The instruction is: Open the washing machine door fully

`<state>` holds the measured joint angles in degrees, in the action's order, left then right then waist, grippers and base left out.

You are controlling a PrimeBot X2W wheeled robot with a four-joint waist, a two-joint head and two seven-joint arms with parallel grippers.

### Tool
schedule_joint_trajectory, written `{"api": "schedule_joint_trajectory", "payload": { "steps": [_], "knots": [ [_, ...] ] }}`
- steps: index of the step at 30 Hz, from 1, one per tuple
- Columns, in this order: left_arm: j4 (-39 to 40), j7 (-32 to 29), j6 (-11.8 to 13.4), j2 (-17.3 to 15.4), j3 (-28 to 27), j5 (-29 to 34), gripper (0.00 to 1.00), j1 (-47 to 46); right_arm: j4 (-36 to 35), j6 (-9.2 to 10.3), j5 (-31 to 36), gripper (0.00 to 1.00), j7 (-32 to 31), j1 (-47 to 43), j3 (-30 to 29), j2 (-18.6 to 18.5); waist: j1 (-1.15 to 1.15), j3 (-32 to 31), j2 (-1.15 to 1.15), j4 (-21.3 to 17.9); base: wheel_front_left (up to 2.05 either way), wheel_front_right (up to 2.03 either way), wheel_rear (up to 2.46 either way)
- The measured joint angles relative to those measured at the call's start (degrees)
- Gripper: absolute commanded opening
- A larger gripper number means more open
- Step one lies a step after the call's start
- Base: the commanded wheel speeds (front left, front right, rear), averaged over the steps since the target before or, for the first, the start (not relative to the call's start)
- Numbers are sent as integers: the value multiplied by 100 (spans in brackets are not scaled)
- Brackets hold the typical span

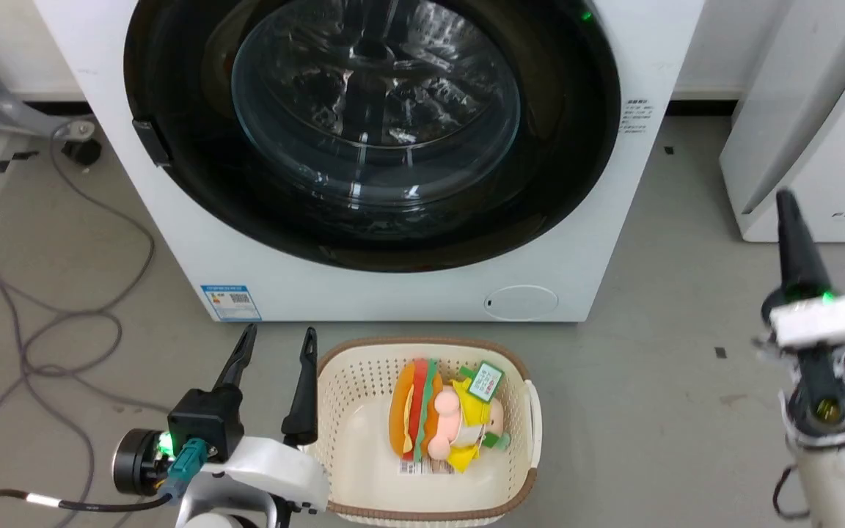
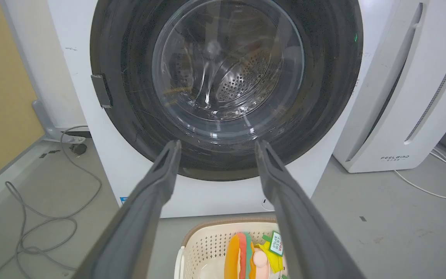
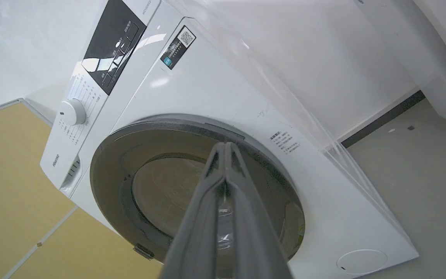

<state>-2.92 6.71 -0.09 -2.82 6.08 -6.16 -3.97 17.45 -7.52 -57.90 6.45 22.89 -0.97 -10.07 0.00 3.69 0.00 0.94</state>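
Gaping left pincer (image 1: 280, 331) facing closed door (image 1: 375, 110)

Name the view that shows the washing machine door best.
Left wrist view: the washing machine door faces it squarely and is almost whole. The head view crops its top; in the right wrist view it is tilted, with the shut right gripper across it.

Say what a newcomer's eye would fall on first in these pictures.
The washing machine door, a huge glossy black ring round a clear glass bowl, sits closed across the front of the white washing machine. On the floor just before it stands a cream basket holding a bright burger plush toy, with the open left gripper beside the basket.
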Motion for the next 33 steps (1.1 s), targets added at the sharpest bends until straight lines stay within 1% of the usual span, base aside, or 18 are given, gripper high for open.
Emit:
{"api": "schedule_joint_trajectory", "payload": {
  "steps": [9,14,19,26,33],
  "knots": [
    [99,103,-1,-1,92,-18,100,-223,682,0,-1006,0,-73,1173,428,-428,0,289,0,65,0,0,0],
    [105,187,-5,-1,129,-57,100,-334,1324,0,-1715,0,-246,2034,891,-691,1,484,0,91,0,0,0],
    [118,246,-7,0,178,-73,100,-422,2003,0,-2301,0,-576,2800,1393,-832,1,631,0,104,0,0,0],
    [153,320,-8,0,242,-109,100,-603,3054,1,-2920,0,-1151,4027,2131,-942,1,880,0,129,0,0,0],
    [165,398,-7,0,297,-168,100,-747,3661,1,-3422,0,-1699,5050,2807,-1001,1,1110,0,158,0,0,0]
  ]
}}
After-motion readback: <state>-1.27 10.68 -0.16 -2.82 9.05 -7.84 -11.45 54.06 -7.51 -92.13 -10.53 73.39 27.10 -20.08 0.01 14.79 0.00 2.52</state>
